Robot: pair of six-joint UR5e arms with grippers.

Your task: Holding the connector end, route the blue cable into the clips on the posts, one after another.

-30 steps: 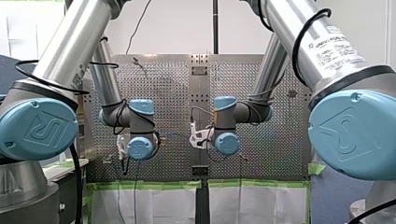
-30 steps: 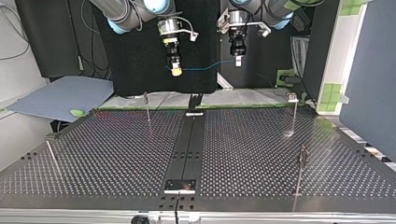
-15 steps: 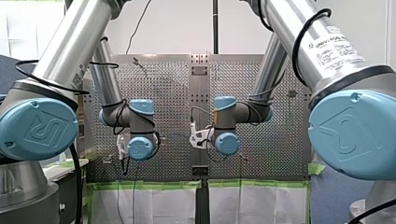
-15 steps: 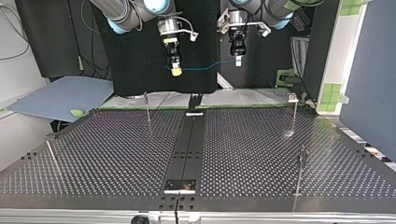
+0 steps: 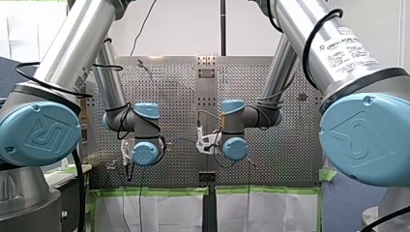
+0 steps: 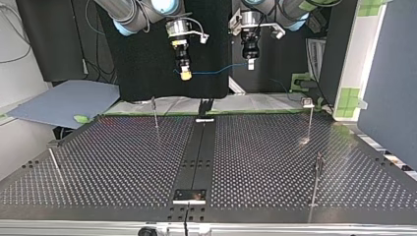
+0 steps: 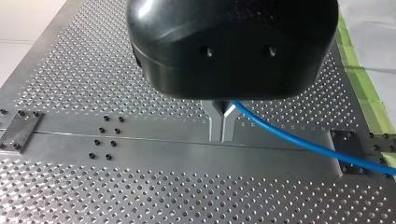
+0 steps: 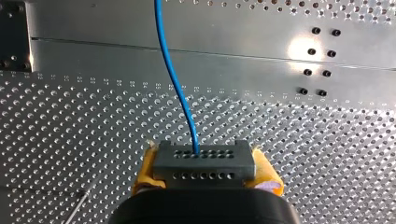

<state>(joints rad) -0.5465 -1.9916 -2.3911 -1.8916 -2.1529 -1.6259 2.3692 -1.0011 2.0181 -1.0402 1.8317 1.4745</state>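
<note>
Here, both hands hover above the tabletop [image 6: 265,157] with the blue cable [image 6: 216,72] slung between them. My right hand [image 6: 185,73] is clamped on the connector [image 8: 204,162] at the cable's end, while my left hand [image 7: 222,123] is pinched shut on the cable further along. This two-point hold probably gives a straight span that can be steered onto the posts [image 6: 155,113], none of which carries it yet.

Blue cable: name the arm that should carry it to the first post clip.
Probably my right: its yellow-padded pincer clamps the dark grey connector block, nearest the thin metal post. My left pincer only pinches the thin blue cable.
</note>
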